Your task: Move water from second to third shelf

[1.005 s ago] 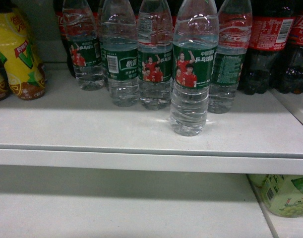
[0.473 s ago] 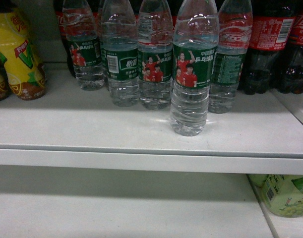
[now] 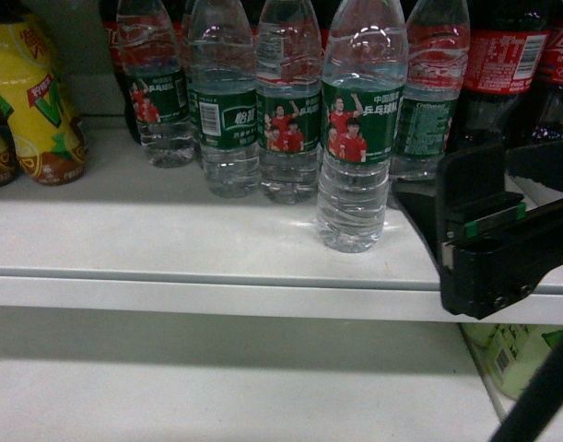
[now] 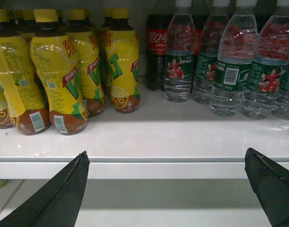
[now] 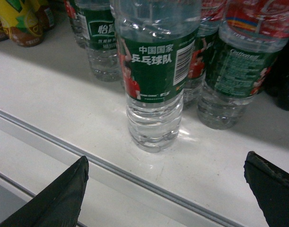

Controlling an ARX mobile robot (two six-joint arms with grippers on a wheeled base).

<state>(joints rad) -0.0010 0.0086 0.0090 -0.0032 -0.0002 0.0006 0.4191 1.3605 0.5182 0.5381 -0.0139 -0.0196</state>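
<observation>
Several water bottles with green labels stand in a row on the white shelf [image 3: 170, 239]. One water bottle [image 3: 359, 129] stands in front of the row, near the shelf's front edge. My right gripper [image 3: 438, 221] is open, just right of this bottle and level with its lower half, not touching it. In the right wrist view the same bottle [image 5: 156, 80] stands upright just beyond the open right gripper [image 5: 166, 161]. My left gripper [image 4: 166, 155] is open and holds nothing, in front of the shelf edge [image 4: 149, 163]; the water row [image 4: 229, 71] is to its upper right.
Yellow juice bottles [image 3: 37, 101] [image 4: 59, 71] fill the shelf's left side. Dark cola bottles [image 3: 502, 64] [image 4: 156, 47] stand behind and right of the water. A lower white shelf [image 3: 216, 387] holds pale green bottles [image 3: 530, 364] at its right.
My right gripper has come into the head view from the right and now sits beside the front water bottle. No bottle has moved.
</observation>
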